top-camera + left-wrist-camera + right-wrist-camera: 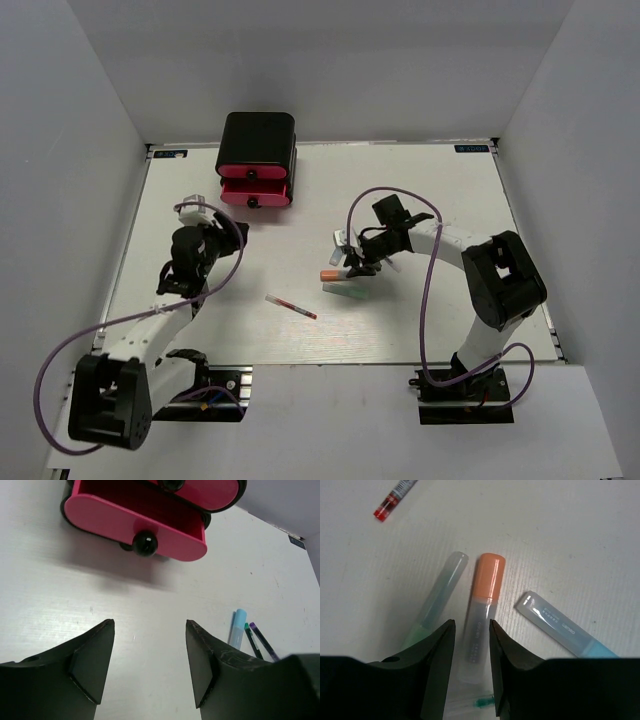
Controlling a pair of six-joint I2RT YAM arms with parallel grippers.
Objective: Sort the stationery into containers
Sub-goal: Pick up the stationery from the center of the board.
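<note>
Top external view, from the left: the left end effector [197, 213] hangs over the white bench [450, 200] just in front of the black cabinet [258, 140], which stands at the far side, left of centre. Its lowest pink drawer [255, 196] is pulled out towards the arms. In the left wrist view the left end effector [150, 625] is released, its two dark fingers [95, 655] spread wide with only bare bench between them. The pulled-out drawer [125, 515] and its round black knob [145, 543] lie straight ahead. Off to the right lie a light-blue highlighter [239, 625] and two thin dark pens [256, 642] side by side. Nearer the middle of the bench, a red-and-clear pen [291, 307] lies alone, well apart from the cabinet. Right of it is a small cluster: the orange highlighter [330, 274] and the green highlighter [346, 292], with the right end effector [352, 262] down over them. In the right wrist view the green highlighter [438, 597], orange highlighter [488, 582] and light-blue highlighter [560, 626] lie flat, near one another but apart. The right end effector [470, 630] straddles the clear body of the orange one, its fingers [440, 650] close on either side. Whether they are pressing on it cannot be told.
</note>
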